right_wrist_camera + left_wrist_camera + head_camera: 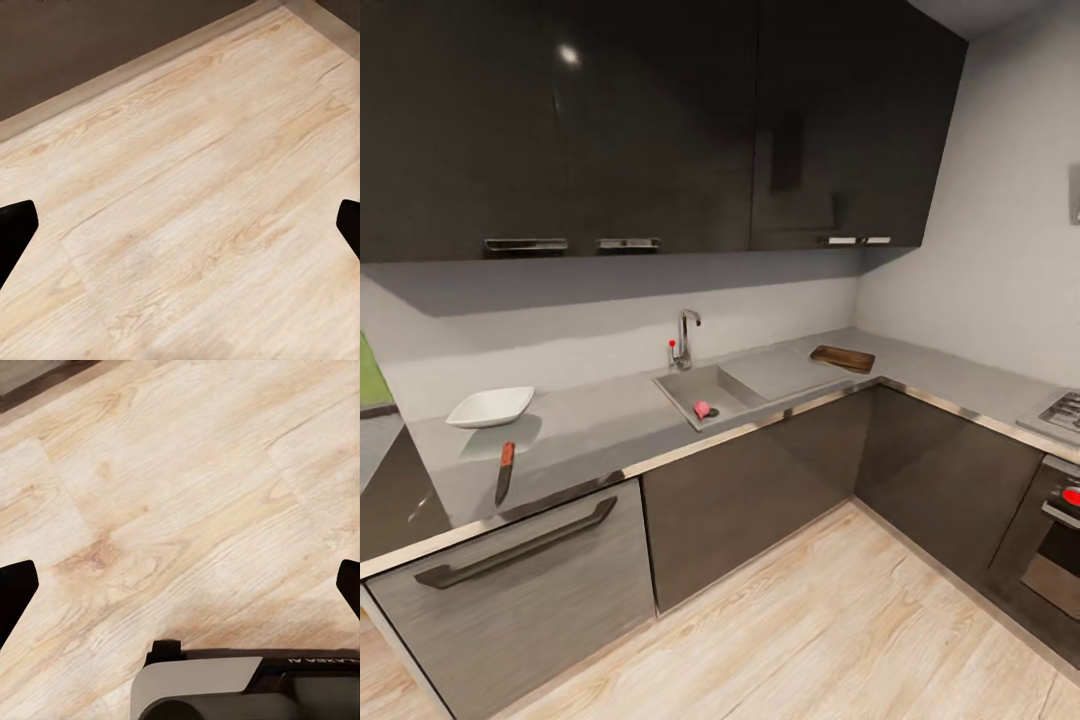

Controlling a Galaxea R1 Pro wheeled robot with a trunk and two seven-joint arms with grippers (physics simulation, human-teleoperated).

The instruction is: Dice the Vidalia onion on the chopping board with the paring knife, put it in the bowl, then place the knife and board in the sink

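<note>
Wooden floor [187, 510] lies beneath both wrist cameras; the left end effector [180, 585] and right end effector [180, 225] hang spread and empty. Farther off, on the table [590, 430], rests the paring knife [505, 472]. Beyond, in the sink [710, 395], sits the Vidalia onion [702, 408]: small, pinkish, probably firm, smooth and roll-prone, best pinched across its middle.

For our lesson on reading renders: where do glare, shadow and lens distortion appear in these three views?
Head view: a bright glare spot on the glossy black upper cabinets, their shadow band across the grey wall, and the glossy grey steel countertop edges stretched by wide-angle perspective. Both wrist views: evenly lit pale wood floor, slightly soft.
</note>
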